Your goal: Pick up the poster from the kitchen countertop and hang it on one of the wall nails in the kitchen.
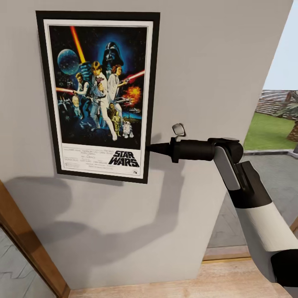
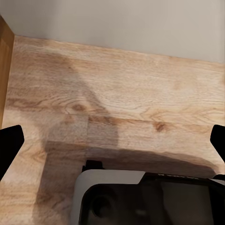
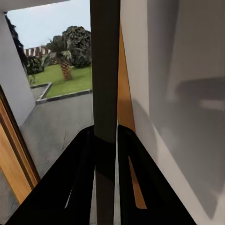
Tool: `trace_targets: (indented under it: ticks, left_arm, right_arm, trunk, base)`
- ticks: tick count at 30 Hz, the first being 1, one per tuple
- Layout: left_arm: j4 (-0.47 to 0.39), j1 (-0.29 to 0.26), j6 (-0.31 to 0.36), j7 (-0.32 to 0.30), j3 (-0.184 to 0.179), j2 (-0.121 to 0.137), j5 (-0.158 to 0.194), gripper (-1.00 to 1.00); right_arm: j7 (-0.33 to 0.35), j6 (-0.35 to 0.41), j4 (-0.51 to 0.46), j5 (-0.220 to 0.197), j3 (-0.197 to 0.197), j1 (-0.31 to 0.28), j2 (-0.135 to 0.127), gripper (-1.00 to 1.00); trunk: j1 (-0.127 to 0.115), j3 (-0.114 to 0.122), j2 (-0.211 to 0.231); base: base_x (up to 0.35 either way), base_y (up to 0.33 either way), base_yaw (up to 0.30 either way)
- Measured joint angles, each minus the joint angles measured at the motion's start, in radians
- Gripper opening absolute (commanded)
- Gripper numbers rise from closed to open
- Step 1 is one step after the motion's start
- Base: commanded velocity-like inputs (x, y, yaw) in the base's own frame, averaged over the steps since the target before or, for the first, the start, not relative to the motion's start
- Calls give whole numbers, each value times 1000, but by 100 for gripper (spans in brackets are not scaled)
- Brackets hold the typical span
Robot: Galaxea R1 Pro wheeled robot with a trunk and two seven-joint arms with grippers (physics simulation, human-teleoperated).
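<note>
Already your poster [image 1: 98, 96] sits upright and flat on the grey wall [image 1: 215, 74], its lower right edge clamped in your right gripper [image 1: 148, 148]. Pale wood floor [image 2: 122, 103] runs below — your left gripper [image 2: 112, 145] hangs over it, fingers spread wide. Lawn [image 1: 267, 132] shows through the doorway.

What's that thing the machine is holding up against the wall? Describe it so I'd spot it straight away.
Look at the plain grey wall filling the head view. Flat against it, upper left, is the poster: a tall rectangle with black frame and white border. The right gripper pinches its lower right edge; its blue-black artwork, figures with lightsabers over a "Star Wars" title, is the wall's one picture.
</note>
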Motion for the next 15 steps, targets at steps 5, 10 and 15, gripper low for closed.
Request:
trace_targets:
  ticks: [5, 10, 15]
  left_arm:
    - [0, 0, 0, 0, 0, 0, 0, 100]
    - [0, 0, 0, 0, 0, 0, 0, 100]
    - [0, 0, 0, 0, 0, 0, 0, 100]
  right_arm:
    - [0, 0, 0, 0, 0, 0, 0, -100]
    - [0, 0, 0, 0, 0, 0, 0, -100]
    - [0, 1, 0, 0, -1, 0, 0, -100]
  trunk:
    - [0, 0, 0]
    - [0, 0, 0]
    - [0, 0, 0]
  base:
    - [0, 0, 0]
    - [0, 0, 0]
    - [0, 0, 0]
